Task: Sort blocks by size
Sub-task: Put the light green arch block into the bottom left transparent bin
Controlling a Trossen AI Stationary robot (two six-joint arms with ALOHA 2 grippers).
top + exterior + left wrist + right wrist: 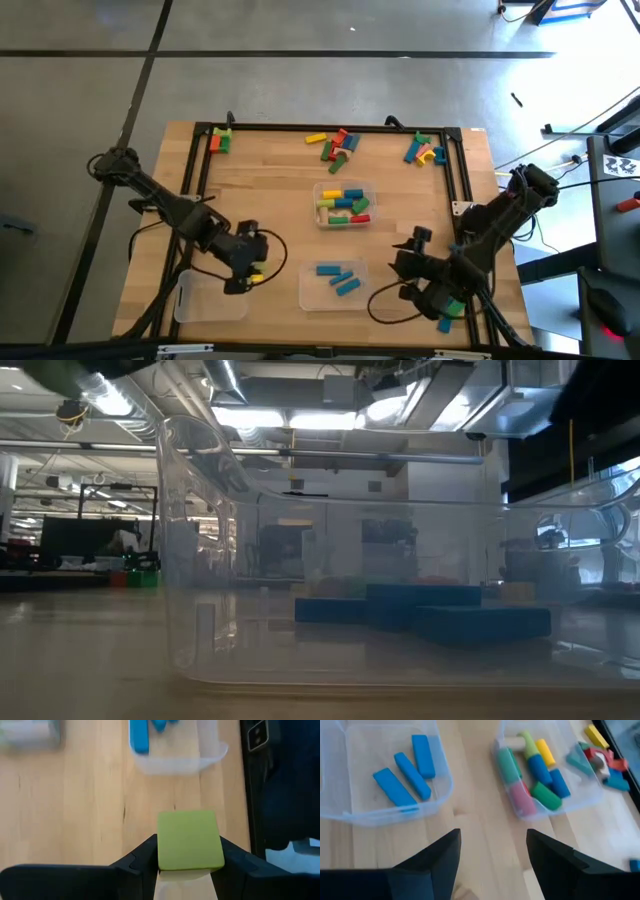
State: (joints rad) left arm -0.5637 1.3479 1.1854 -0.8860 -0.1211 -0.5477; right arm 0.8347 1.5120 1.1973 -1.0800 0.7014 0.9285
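Left gripper [187, 870] clamps a yellow block [189, 840] at lower left, high up beside the empty tray [205, 305]; I'd centre it before dropping. Right gripper [492, 855] hangs open, holding nothing, lower right.

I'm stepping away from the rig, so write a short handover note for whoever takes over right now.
Left gripper: shut on a yellow-green wooden block, high up beside the near-left clear plastic tray.
Right gripper: open, empty, near the table's near-right edge.
Done: three blue bars in the near-centre tray; mixed blocks in the middle tray.
Left: three loose block piles along the far edge.
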